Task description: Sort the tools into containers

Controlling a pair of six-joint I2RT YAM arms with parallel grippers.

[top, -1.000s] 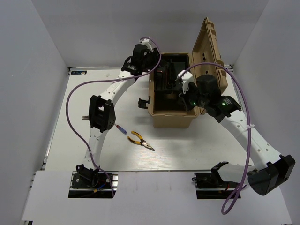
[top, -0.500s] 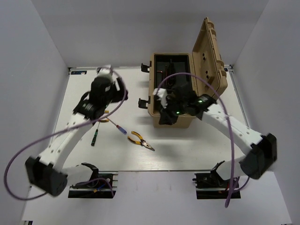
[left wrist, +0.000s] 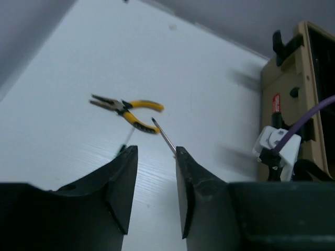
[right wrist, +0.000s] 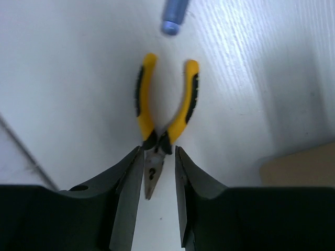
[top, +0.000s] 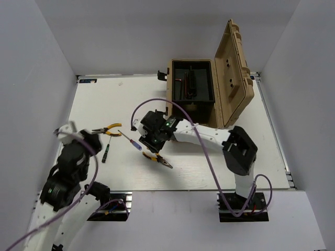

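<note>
Near the toolbox (top: 196, 111), right claw (right wrist: 158, 151) narrow astride yellow pliers (right wrist: 184, 104), screwdriver (right wrist: 174, 15) just beyond; left claw (left wrist: 157, 151) half-wide, empty.

Even, diffuse light floods the white table (top: 104, 99) in the top view, leaving only faint, soft-edged shadows beneath the arms. The inside of the open tan plastic toolbox (top: 230, 68) is dark. In the left wrist view the black fingers (left wrist: 118, 193) of the left gripper (left wrist: 156, 151) loom dark and unfocused, and the distant toolbox looks slightly soft. In the right wrist view the yellow-and-black-handled pliers (right wrist: 165, 104) are mildly blurred between the near-silhouetted fingers of the right gripper (right wrist: 158, 151), with a grey shadow at right.
</note>
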